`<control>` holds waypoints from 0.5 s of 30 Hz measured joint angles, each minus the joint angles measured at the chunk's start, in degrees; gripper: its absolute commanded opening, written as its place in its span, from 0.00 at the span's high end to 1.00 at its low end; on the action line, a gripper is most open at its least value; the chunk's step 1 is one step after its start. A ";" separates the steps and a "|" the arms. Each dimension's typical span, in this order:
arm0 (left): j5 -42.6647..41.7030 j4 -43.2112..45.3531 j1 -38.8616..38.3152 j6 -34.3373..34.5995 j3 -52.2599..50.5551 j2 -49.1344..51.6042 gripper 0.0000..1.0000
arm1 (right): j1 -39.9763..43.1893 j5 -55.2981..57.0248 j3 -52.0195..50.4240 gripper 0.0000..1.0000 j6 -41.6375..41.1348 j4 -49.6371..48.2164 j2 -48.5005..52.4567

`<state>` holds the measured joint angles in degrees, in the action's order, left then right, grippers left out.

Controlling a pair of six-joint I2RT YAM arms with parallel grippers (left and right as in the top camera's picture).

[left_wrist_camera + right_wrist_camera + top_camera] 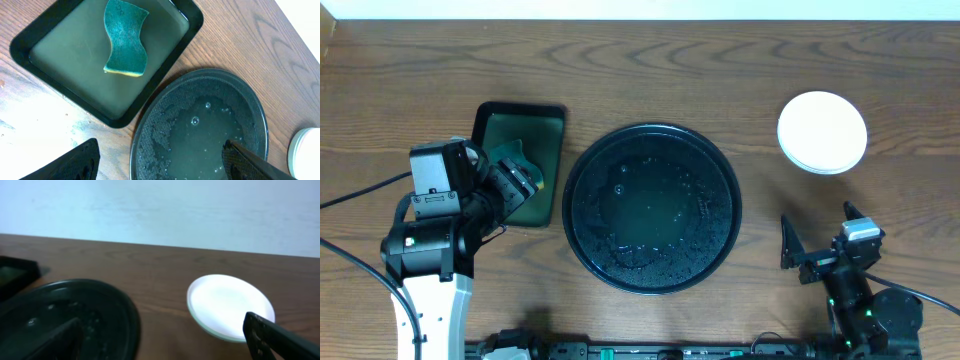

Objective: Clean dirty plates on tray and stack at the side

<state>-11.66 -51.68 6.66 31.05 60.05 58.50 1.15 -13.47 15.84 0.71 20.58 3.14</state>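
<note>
At the centre of a brown wood-grain surface [760, 60], a large round black tray with a raised rim [582, 165], glossy, wet with a thin film of water and scattered bubbles. Well apart to its right, toward the far edge, a stack of small round plates [822, 132], white on top, with a pale mint rim just visible beneath in the right wrist view; number in the stack impossible to tell. Just beside the black tray on its left, a smaller rectangular dark green tray [548, 140] holding cloudy water and a wavy green sponge with a yellow underside [125, 40], lying flat in the water. Above the near part of that green tray, the left gripper [160, 147], black fingers [75, 162] spread wide with nothing between them; in the left wrist view, one tip against the wood, the other against the black tray's wet floor. At the front right of the surface, the right gripper [818, 232], fingers likewise parted to a wide gape, empty, clear of both the black tray and the plates, aimed toward the strip of bare wood between them. Behind the surface in the right wrist view, a plain pale wall [160, 210].
</note>
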 measured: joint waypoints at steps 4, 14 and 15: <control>0.02 0.00 0.00 0.00 0.00 0.00 0.21 | 1.05 0.04 -6.03 0.01 0.00 -7.28 -1.49; 0.00 0.00 0.00 0.00 0.00 0.00 0.21 | 1.20 1.33 -15.08 0.01 -0.26 -17.07 -2.40; 0.00 -0.02 0.00 0.00 0.00 0.00 0.21 | 1.20 1.97 -15.10 0.01 -0.39 -17.07 -2.45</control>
<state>-11.66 -51.70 6.66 31.05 60.05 58.50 2.35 -11.51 0.73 0.32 3.51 0.69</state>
